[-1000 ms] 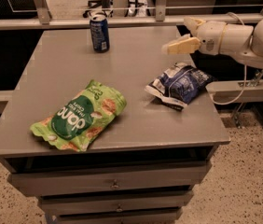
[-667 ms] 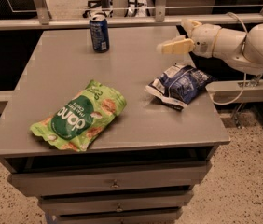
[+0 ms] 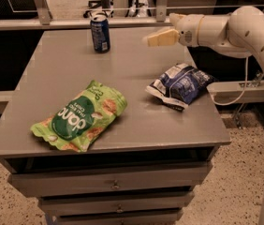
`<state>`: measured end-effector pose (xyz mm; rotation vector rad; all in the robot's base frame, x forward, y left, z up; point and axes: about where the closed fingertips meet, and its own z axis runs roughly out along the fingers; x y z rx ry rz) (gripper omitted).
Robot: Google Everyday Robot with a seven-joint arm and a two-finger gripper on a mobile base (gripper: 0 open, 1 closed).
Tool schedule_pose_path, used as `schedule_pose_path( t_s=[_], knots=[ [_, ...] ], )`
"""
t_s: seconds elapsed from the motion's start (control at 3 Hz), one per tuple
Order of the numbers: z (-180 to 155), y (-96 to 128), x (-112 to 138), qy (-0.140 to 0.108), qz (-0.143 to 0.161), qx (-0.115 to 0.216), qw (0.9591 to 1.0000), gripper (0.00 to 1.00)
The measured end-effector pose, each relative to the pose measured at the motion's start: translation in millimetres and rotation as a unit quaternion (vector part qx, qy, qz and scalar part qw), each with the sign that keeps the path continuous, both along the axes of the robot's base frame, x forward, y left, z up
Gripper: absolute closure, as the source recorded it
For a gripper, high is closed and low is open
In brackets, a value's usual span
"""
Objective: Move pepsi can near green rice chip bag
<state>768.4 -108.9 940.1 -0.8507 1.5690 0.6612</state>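
The pepsi can (image 3: 100, 33) stands upright near the far edge of the grey table (image 3: 136, 83), left of centre. The green rice chip bag (image 3: 79, 116) lies flat near the front left of the table. My gripper (image 3: 156, 38) hangs above the far right part of the table, on a white arm reaching in from the right. It is to the right of the can and apart from it, holding nothing that I can see.
A dark blue and white snack bag (image 3: 180, 85) lies on the right side of the table, below the gripper. A rail with posts (image 3: 160, 6) runs behind the table. Drawers (image 3: 115, 184) sit under the tabletop.
My gripper and arm have moved left, toward the pepsi can. The can and both bags have not moved.
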Motion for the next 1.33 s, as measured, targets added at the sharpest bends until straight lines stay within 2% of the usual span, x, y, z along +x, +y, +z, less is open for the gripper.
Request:
schedule_pose_path(
  t_s=[0.33,0.67,1.0,1.33],
  knots=[
    [-5,24,11,0.027,-0.001,-0.002,0.9996,0.00],
    [-5,47,20,0.044,-0.016,0.004,0.9989,0.00],
    [1,66,26,0.030,-0.034,0.007,0.9989,0.00],
    [2,83,38,0.002,-0.038,-0.008,0.9993,0.00]
  ],
)
